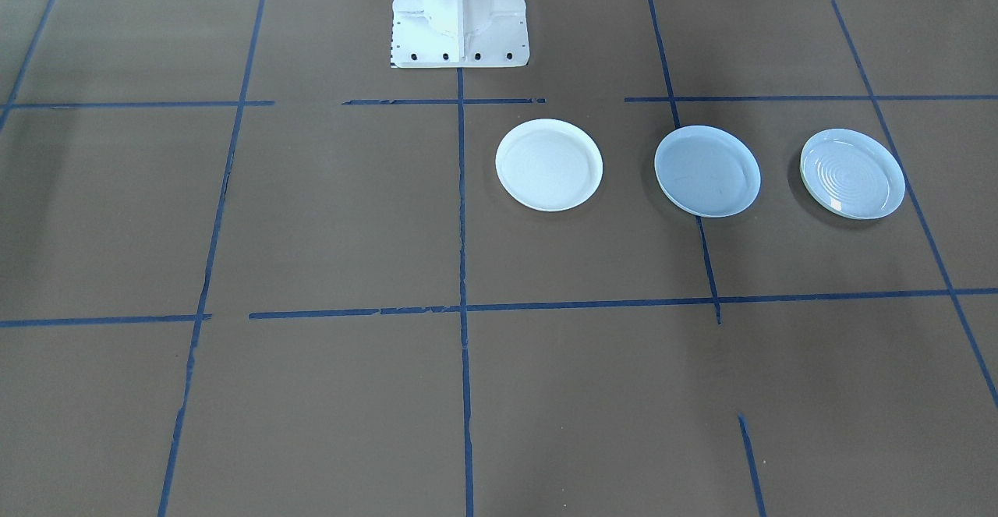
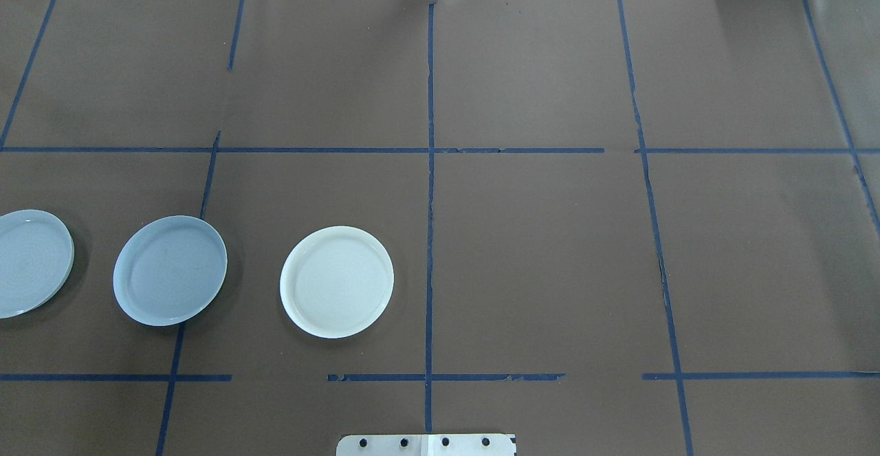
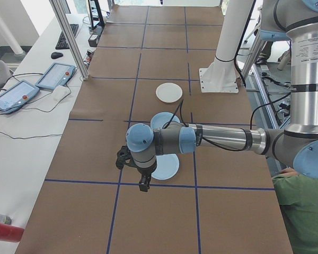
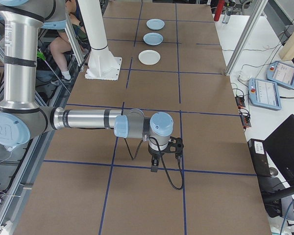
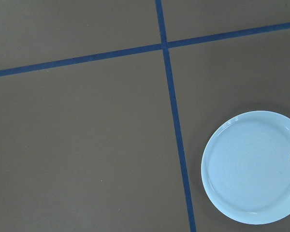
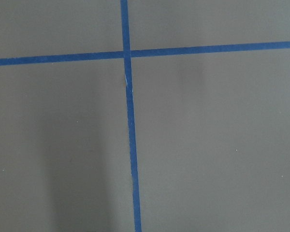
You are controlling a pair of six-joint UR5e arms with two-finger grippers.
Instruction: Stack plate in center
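Left gripper [image 3: 143, 177] hangs over the brown paper-covered table [image 2: 536, 250] right by the pale blue ringed round plate [image 1: 852, 174], and honestly you can't tell whether its fingers are apart or closed; same goes for the right gripper [image 4: 156, 161], parked way off at the table's other end. Smooth pale blue-grey round plate [image 1: 707, 171] lies flat between the ringed plate and the bright white round plate [image 1: 549, 164], none touching, one plate over from the left gripper.
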